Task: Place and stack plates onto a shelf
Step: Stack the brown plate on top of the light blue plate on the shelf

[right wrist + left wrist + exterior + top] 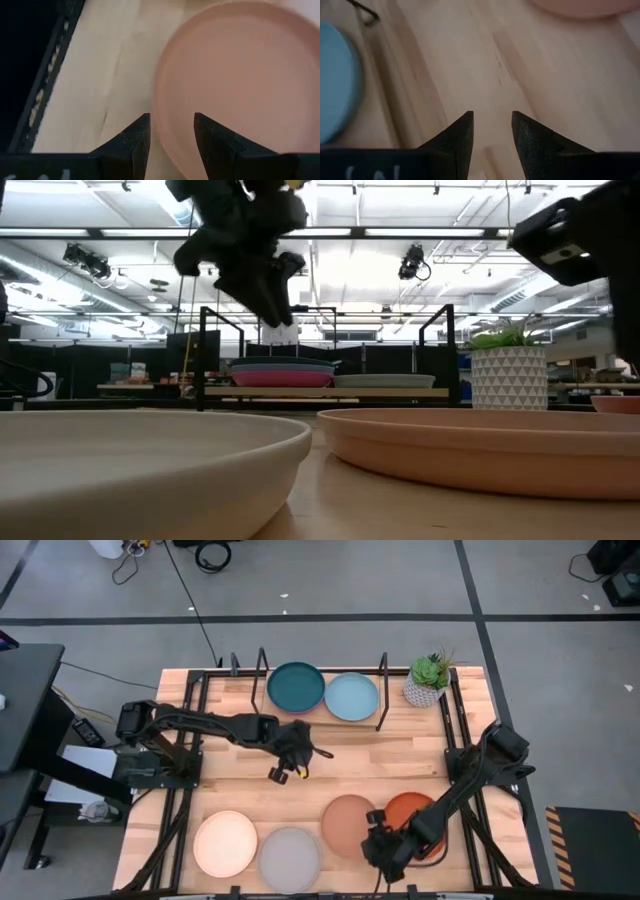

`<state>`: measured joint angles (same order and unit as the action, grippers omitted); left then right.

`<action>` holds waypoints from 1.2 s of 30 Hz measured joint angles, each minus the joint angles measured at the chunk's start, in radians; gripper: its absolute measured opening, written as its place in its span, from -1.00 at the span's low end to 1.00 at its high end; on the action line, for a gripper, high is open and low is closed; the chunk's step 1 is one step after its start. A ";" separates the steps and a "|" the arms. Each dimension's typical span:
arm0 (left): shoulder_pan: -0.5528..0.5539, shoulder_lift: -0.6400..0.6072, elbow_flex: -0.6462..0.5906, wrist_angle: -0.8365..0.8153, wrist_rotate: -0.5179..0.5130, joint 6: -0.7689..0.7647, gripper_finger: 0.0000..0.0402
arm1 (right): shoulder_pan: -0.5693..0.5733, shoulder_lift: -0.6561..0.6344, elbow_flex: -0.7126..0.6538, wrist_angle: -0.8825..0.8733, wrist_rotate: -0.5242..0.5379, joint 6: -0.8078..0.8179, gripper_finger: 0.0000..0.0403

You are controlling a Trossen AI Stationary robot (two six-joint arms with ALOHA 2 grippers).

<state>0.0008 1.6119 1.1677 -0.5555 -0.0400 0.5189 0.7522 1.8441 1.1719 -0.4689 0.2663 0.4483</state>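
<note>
On the shelf (262, 670) one stack was already seen, topped by the dark teal plate (296, 686), and beside it the single light blue plate (351, 696), while the cream plate (225, 843), grey plate (289, 859), peach plate (349, 821) and orange-red plate (412, 812) were left on the table (380, 760). The fetching of the peach plate was judged to be in hand: its smooth, shallow rim was seen just ahead of the parted, empty fingers of the right gripper (171, 137), so a further reach and a closing on that rim were called for. The left gripper (492, 135), fingers likewise parted and empty, was held over bare wood between shelf and peach plate.

Grey concrete floor (380, 580) crossed by dark tape lines (300, 617); black cables (210, 554) lie on it. Bright ceiling strip lights (400, 232) overhead.
</note>
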 joint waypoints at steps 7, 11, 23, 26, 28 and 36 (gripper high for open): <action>0.013 -0.047 0.001 -0.009 0.002 0.006 -0.29 | 0.005 0.103 0.082 -0.130 -0.023 -0.022 -0.27; 0.007 -0.074 0.001 -0.015 0.001 -0.010 -0.29 | 0.002 0.130 0.084 -0.147 -0.050 -0.024 -0.40; -0.075 -0.129 0.004 0.021 -0.008 -0.095 -0.29 | -0.024 0.117 0.084 -0.185 -0.047 -0.117 -0.93; -0.104 -0.129 0.004 0.025 -0.011 -0.144 -0.29 | -0.033 0.093 0.084 -0.202 0.000 -0.178 -0.88; -0.125 -0.129 0.004 0.025 -0.013 -0.176 -0.29 | -0.047 0.069 0.084 -0.222 0.033 -0.225 -0.86; -0.234 -0.129 0.004 0.052 -0.091 -0.362 -0.29 | -0.169 -0.075 0.073 -0.312 0.146 -0.418 -0.92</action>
<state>-0.2331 1.4830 1.1721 -0.5036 -0.1305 0.1571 0.5828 1.7689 1.2452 -0.7809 0.4120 0.0303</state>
